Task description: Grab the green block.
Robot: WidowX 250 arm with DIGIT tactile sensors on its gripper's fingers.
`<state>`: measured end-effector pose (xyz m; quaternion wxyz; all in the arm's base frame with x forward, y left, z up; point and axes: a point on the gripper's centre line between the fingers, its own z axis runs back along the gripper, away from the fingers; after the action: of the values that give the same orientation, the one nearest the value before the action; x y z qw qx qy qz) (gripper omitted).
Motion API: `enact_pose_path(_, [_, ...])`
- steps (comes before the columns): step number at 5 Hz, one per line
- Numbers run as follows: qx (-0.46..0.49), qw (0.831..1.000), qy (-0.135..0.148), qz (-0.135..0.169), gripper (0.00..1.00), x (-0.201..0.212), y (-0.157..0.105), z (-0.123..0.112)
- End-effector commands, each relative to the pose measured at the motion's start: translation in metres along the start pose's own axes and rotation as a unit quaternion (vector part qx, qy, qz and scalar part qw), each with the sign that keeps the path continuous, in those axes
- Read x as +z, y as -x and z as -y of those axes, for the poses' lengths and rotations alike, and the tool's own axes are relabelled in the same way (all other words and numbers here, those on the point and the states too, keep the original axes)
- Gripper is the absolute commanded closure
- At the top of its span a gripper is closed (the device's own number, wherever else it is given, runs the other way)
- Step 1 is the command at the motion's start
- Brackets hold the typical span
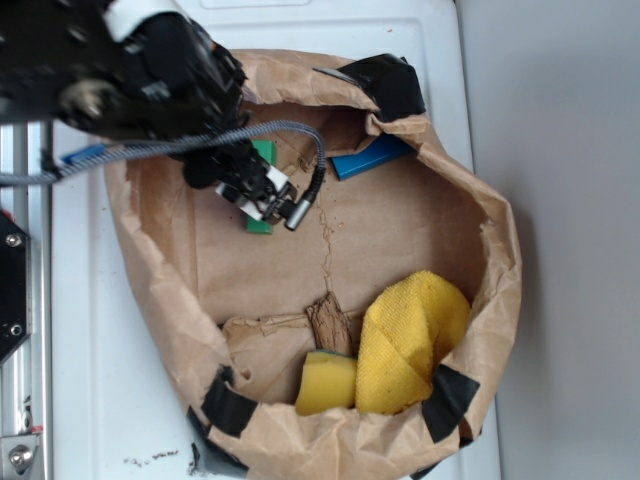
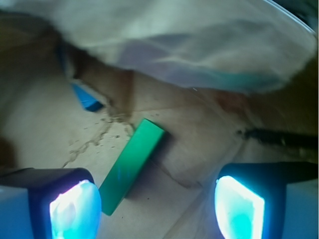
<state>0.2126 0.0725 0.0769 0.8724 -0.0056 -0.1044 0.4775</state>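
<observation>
The green block (image 2: pixel 132 165) is a narrow bright green bar lying flat on the brown paper, slanted, its near end close to my left finger. In the exterior view only its two ends show, the green block (image 1: pixel 263 152) mostly covered by my arm. My gripper (image 2: pixel 157 209) is open, pads wide apart, nothing between them but paper; the bar lies left of the middle of the gap. Seen from outside, the gripper (image 1: pixel 265 200) hangs over the block inside the bag. The blue block (image 1: pixel 371 157) lies farther right by the bag wall.
A crumpled brown paper bag (image 1: pixel 500 250) with black tape on its rim surrounds everything. A yellow cloth (image 1: pixel 412 340), a yellow sponge (image 1: pixel 325 382) and a brown piece (image 1: pixel 330 322) lie at its near end. The blue block (image 2: pixel 85 98) shows beyond the green one.
</observation>
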Motion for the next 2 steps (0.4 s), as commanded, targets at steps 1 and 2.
enact_pose_path(1, [0.01,0.999,0.006,0.052,0.0,-0.024,-0.002,0.0])
enact_pose_path(2, [0.012,0.998,0.005,0.056,0.0,-0.041,-0.003,0.013])
